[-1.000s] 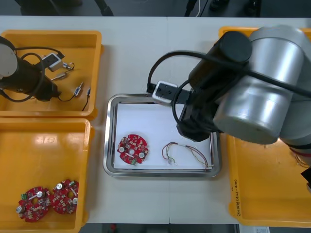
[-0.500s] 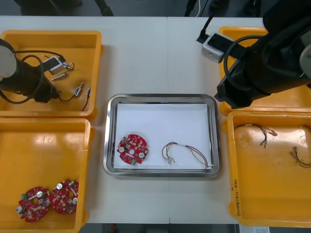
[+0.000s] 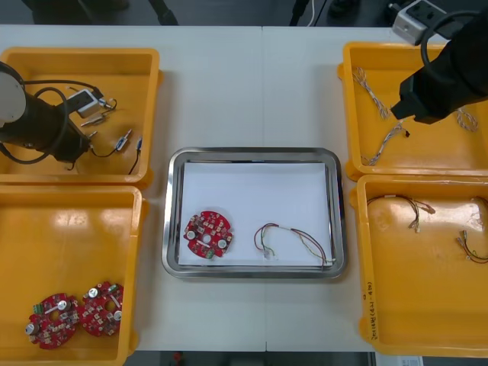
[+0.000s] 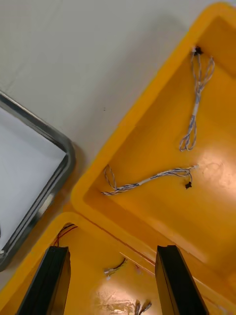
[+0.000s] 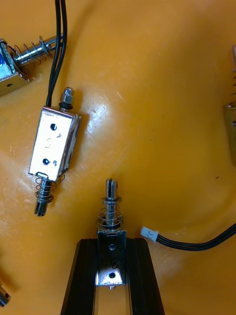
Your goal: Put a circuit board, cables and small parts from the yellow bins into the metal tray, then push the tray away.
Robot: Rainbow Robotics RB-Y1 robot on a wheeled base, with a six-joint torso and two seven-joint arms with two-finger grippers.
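Small metal part (image 5: pixel 112 216), lower end hidden, gripped in left pincer (image 5: pixel 113 246); right pincer (image 4: pixel 113 248) agape above bins (image 4: pixel 123 135).

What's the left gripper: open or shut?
Left gripper, in the far left bin, is shut on a small metal part: its fingers clamp the part between them.

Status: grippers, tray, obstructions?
Left gripper shut on small metal part, far-left bin. Right gripper open over twisted cables. Tray holds circuit board, one cable. Nothing blocking tray.

Left tool (image 5: pixel 112 248) in a narrow pinch; right tool (image 4: pixel 112 256) agape.
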